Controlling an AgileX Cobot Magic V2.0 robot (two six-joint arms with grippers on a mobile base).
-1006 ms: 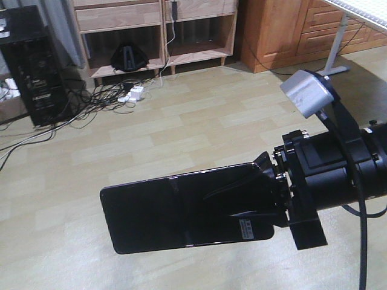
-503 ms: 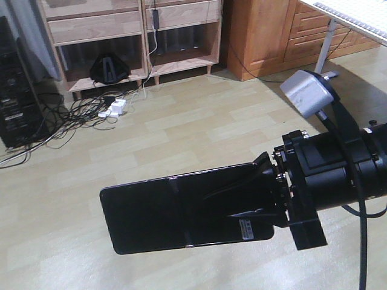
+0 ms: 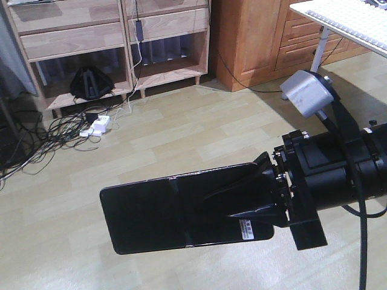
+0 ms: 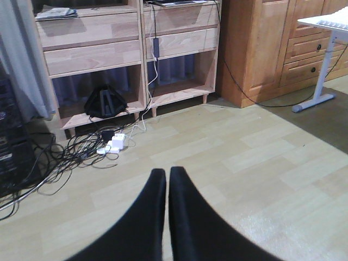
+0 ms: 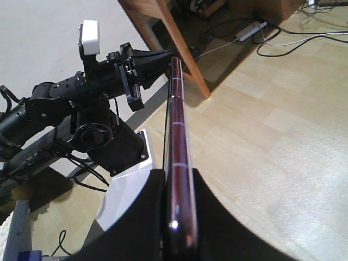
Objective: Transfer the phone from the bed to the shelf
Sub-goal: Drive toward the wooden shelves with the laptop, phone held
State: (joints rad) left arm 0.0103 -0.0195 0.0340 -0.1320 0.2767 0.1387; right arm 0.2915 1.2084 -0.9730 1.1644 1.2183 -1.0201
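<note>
Phone (image 3: 151,211): glossy black slab, white sticker (image 3: 247,229) at the gripped end, faint mid-line; held above floor (image 3: 181,139), clamped in right pincer (image 5: 176,187). Left pincer (image 4: 167,179): clenched, empty. Beyond: tangled cables (image 3: 42,136), pale-wood shelf (image 3: 72,39), well apart.

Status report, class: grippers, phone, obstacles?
Right gripper shut on thin glossy black phone. Left gripper shut, empty. Pale wood shelf ahead; black cable tangle below it.
</note>
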